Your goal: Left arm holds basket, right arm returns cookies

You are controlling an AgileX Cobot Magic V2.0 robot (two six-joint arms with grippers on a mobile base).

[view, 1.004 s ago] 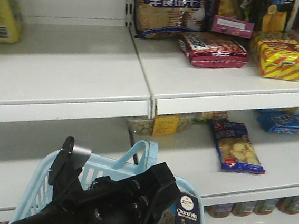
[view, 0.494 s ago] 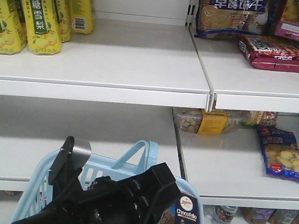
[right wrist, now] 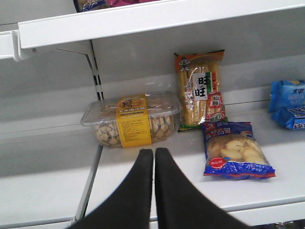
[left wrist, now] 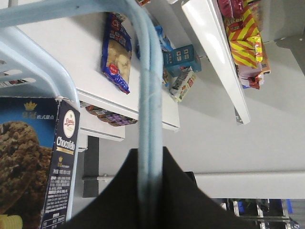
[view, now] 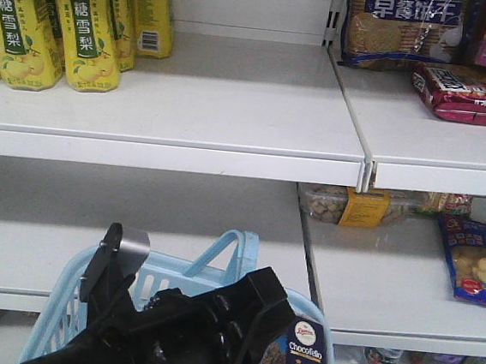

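At the lower front of the shelving, the left gripper point(left wrist: 150, 164) is clamped on the looped handle point(left wrist: 147, 95) of the basket point(view: 170, 271). The cookies point(view: 305, 360) stand upright inside the basket at its right-hand corner. The right gripper point(right wrist: 153, 155) hovers over a shelf point(right wrist: 47, 191) with its fingers pressed together, holding nothing, near a clear tub of biscuits point(right wrist: 131, 119).

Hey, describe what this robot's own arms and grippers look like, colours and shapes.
The left arm is bulky matte black, with blocky housings and thin black cables; one finger is capped by a silver-grey block. The left gripper shows as plain black wedges in its wrist view. The right gripper has two smooth black fingers tapering to blunt, squared tips. No markings show.
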